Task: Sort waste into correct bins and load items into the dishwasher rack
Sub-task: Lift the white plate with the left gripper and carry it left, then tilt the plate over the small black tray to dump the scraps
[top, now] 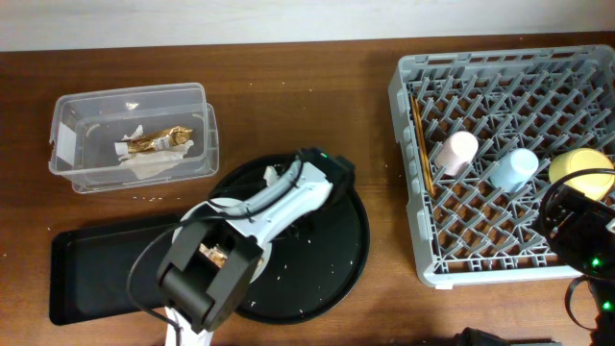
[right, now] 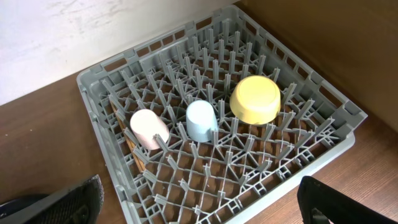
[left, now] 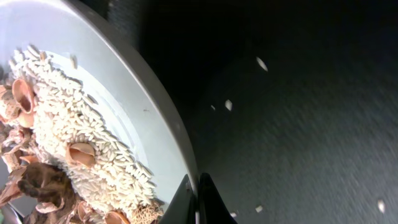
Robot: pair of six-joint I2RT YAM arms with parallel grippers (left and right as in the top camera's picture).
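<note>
Overhead and wrist views, read left to right. Well to the left of the left pincer (top: 213, 258) and beyond it stood the clear tub (top: 67, 106), which held the gold foil wrapper (top: 154, 140) and the white tissue (top: 144, 165). Just to the left of that pincer lay the shallow black tray (top: 96, 279), with no scraps visible in it.

The left pincer was drawn narrow, its fingertips (left: 185, 198) nipped on the rim of the grey plate (left: 124, 81). Inside the rim, on the pincer's left in the wrist view, the plate carried a heap of rice (left: 74, 137) and brown food scraps (left: 37, 180). Under the pincer and to its right spread the round black tray (top: 327, 259), dotted with loose grains (left: 261, 62).

Well to the right of the left pincer stood the dishwasher rack (top: 500, 60). It held the chopsticks (top: 420, 144) along its left wall, then the pink cup (top: 457, 152), the blue cup (top: 514, 168) and the yellow bowl (top: 581, 168). The right pincer (right: 199, 193) hung above the rack's right edge with jaws wide and nothing in them, the three vessels ahead of it.

Hazard, as a judgement: the plate was loaded and gripped only by a thin edge. It could pivot or slip between the fingertips. Tilting it too early would shed rice onto the round tray or the table instead of into the shallow black tray.
</note>
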